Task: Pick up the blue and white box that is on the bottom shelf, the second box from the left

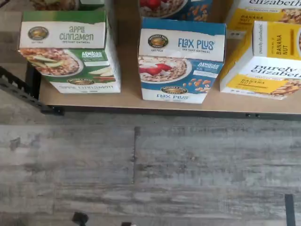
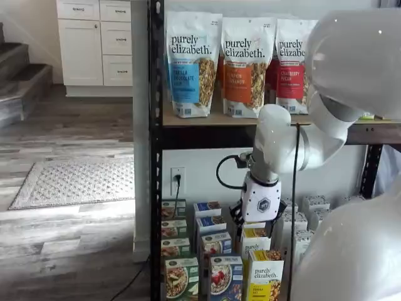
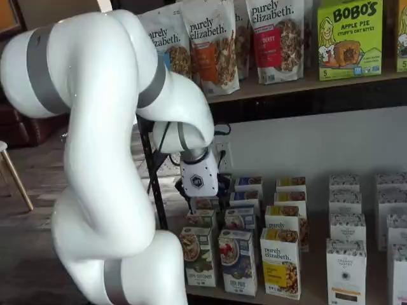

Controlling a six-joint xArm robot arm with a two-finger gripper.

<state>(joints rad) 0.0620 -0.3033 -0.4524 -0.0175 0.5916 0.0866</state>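
On bottom shelf (image 1: 127, 101): blue and white box (image 1: 178, 66), upright, front row
gripper (image 3: 202, 196) above the rows, fingers open, empty

Blue box (image 1: 180, 61): "Flax Plus", "Instant Oatmeal", "Nature's Path". Green box (image 1: 70, 52): "Apple Cinnamon", "Instant Oatmeal". Yellow box (image 1: 273, 59): "purely elizabeth.", "Banana Nut". Bags (image 2: 193, 63) on the upper tier: "purely elizabeth."; flavour lines "Vanilla" (second word too small to read), "Pumpkin Cinnamon", "Cranberry Pecan". Green carton (image 3: 350, 38): "BOBO'S", "Apple Pie", numeral "5".
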